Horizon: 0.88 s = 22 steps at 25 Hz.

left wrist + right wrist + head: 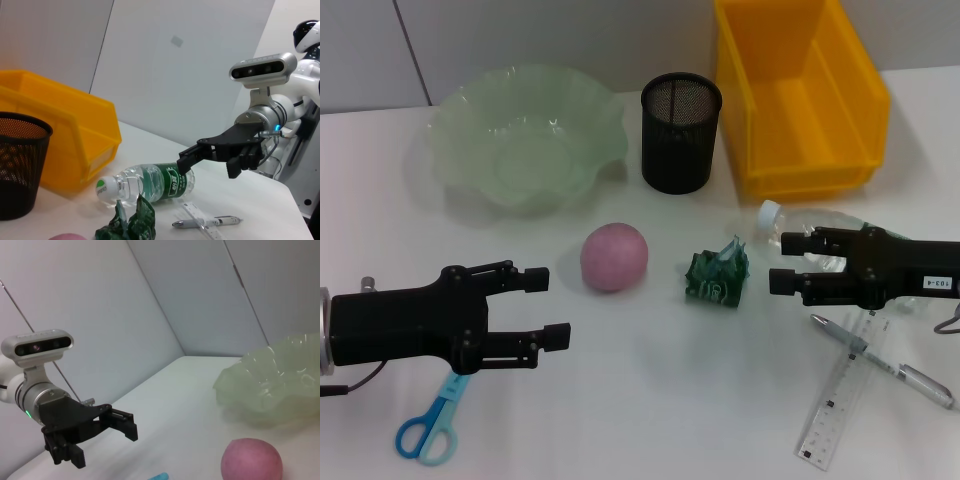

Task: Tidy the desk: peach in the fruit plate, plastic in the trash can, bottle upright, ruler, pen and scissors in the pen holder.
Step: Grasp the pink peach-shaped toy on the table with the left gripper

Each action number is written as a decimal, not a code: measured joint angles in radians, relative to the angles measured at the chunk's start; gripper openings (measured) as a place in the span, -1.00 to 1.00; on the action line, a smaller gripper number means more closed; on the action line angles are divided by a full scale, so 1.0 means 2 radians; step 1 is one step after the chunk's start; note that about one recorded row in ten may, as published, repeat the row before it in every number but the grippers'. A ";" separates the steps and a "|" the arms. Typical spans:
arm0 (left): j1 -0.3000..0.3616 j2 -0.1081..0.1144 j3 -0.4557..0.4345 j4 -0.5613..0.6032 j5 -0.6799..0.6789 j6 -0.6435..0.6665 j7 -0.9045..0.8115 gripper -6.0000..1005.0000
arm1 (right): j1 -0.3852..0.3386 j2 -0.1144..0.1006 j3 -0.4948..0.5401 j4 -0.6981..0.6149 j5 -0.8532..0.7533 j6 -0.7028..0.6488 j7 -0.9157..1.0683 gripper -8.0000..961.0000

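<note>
Left claw (542, 307) spread wide above the bench (650, 400), near the pink peach (614, 257). Right claw (783, 260) gaping wide over the lying water bottle (790, 225). Crumpled green plastic (717, 273) between peach and bottle. Scissors (432, 421) under the left arm.
</note>
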 joint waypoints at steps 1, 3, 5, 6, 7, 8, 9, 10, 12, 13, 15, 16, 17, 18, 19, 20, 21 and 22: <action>0.000 0.000 0.000 0.000 0.000 0.000 0.000 0.67 | 0.000 0.000 0.000 0.000 0.000 0.000 0.000 0.74; 0.000 0.000 0.000 0.000 0.000 0.000 0.000 0.67 | -0.001 0.000 0.000 0.000 0.000 0.000 0.000 0.74; 0.000 0.000 0.000 0.000 0.000 0.000 0.000 0.66 | -0.002 0.000 0.000 0.000 0.000 0.000 0.000 0.74; 0.001 0.000 0.000 0.000 -0.001 0.000 0.000 0.66 | -0.003 0.000 0.000 0.000 0.000 0.000 0.000 0.74; 0.001 0.000 0.000 0.000 -0.002 0.000 0.000 0.66 | -0.003 0.000 0.000 0.000 0.001 0.000 0.000 0.74; 0.001 0.000 0.000 0.000 -0.002 0.000 0.000 0.66 | -0.003 0.000 0.001 0.000 0.001 0.000 0.000 0.74; 0.001 0.000 0.000 0.000 -0.002 -0.001 0.000 0.65 | -0.003 0.000 0.001 0.000 0.001 0.000 0.000 0.74; 0.001 0.000 0.000 0.000 -0.002 -0.002 0.000 0.65 | -0.003 0.000 0.001 0.000 0.001 0.000 0.000 0.74; 0.000 0.000 0.000 0.000 -0.002 -0.003 0.000 0.65 | -0.003 0.000 0.001 0.000 0.001 0.000 0.000 0.74; 0.000 0.000 0.000 0.000 -0.001 -0.003 0.000 0.64 | -0.003 0.000 0.001 0.000 0.001 0.000 0.000 0.74; 0.000 0.000 0.000 0.001 -0.001 -0.003 0.000 0.64 | -0.003 0.000 0.001 0.000 0.001 0.000 0.000 0.74; -0.001 0.000 0.000 0.002 -0.001 -0.003 0.000 0.64 | -0.003 0.000 0.001 0.000 0.001 0.000 0.000 0.74; -0.001 0.000 0.000 0.002 -0.001 -0.003 -0.001 0.63 | -0.004 0.000 0.001 0.000 0.001 0.000 0.000 0.74; -0.002 0.000 0.000 0.002 -0.001 -0.003 -0.001 0.63 | -0.004 0.000 0.001 0.000 0.001 0.000 0.000 0.74; -0.002 0.000 0.000 0.002 -0.001 -0.003 -0.001 0.63 | -0.004 0.000 0.001 0.000 0.001 0.001 0.000 0.74; -0.003 0.000 0.000 0.003 -0.001 -0.003 -0.001 0.62 | -0.004 0.000 0.001 0.000 0.001 0.001 0.000 0.74; -0.003 0.000 0.000 0.005 0.000 -0.003 -0.002 0.62 | -0.004 0.000 0.001 0.000 0.000 0.001 0.000 0.74; -0.003 0.000 0.000 0.006 0.000 -0.003 -0.003 0.62 | -0.004 0.000 0.001 0.000 0.000 0.001 0.000 0.74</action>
